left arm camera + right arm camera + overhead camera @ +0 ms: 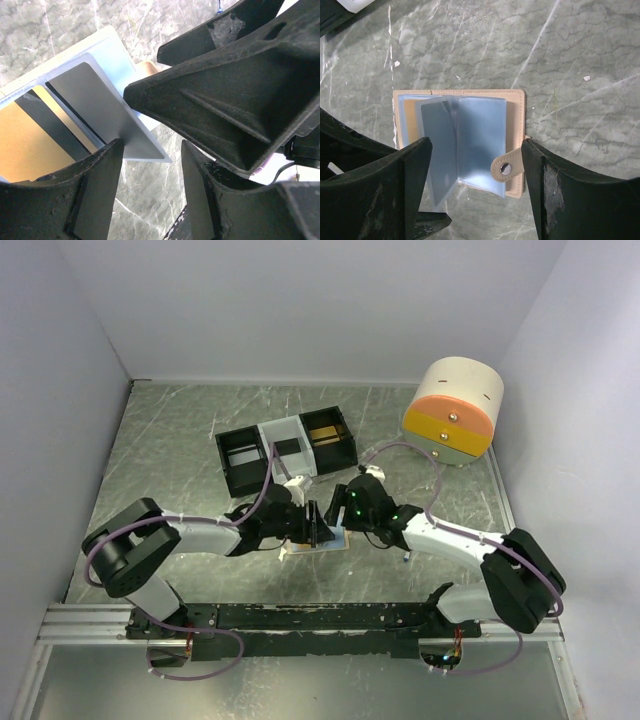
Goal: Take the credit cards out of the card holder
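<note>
Evidently the card holder [470, 115] lies opened on the table [570, 50] in front of the tray [285, 450], tan cover down, pale blue sleeves fanned up and an orange card [25, 145] showing in one pocket. Both the left gripper [151, 165] and right gripper [477, 145] hover at it with jaws spread, grasping nothing. Opening looks done; next, one should pin the cover while the other slides a card out by its edge.

Grey marbled table [180, 440]: open tan card holder [470, 135] flat, near centre; black-and-white three-compartment tray [268, 448] behind; cream round-topped cabinet, orange and yellow drawers, far right.
</note>
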`<act>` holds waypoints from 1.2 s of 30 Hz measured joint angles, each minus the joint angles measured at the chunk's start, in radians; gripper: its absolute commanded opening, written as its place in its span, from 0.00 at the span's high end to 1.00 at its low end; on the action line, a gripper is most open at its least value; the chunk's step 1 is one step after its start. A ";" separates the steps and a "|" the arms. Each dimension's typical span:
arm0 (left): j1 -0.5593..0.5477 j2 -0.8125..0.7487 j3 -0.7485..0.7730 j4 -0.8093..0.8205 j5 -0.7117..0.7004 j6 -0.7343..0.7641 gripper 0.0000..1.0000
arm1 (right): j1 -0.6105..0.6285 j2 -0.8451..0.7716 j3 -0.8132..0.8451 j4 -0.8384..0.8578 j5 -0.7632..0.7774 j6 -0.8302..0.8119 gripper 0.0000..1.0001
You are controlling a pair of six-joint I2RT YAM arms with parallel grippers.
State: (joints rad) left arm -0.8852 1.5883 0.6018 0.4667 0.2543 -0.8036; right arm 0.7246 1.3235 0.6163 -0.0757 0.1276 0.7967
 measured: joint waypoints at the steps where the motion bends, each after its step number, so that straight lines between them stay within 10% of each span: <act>1: -0.001 0.003 0.000 0.000 0.002 0.000 0.37 | 0.000 -0.003 -0.001 -0.002 0.000 0.001 0.27; 23: -0.033 0.045 0.048 -0.008 0.078 0.054 0.21 | -0.010 -0.091 -0.001 -0.034 0.025 0.013 0.34; 36: -0.037 -0.343 -0.072 -0.199 -0.288 0.047 0.30 | -0.012 0.095 -0.023 0.186 -0.280 -0.002 0.56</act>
State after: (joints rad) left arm -0.9222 1.2449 0.5301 0.2676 -0.0338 -0.7563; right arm 0.7124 1.4185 0.5938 0.1104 -0.1520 0.7952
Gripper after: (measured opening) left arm 0.703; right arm 0.457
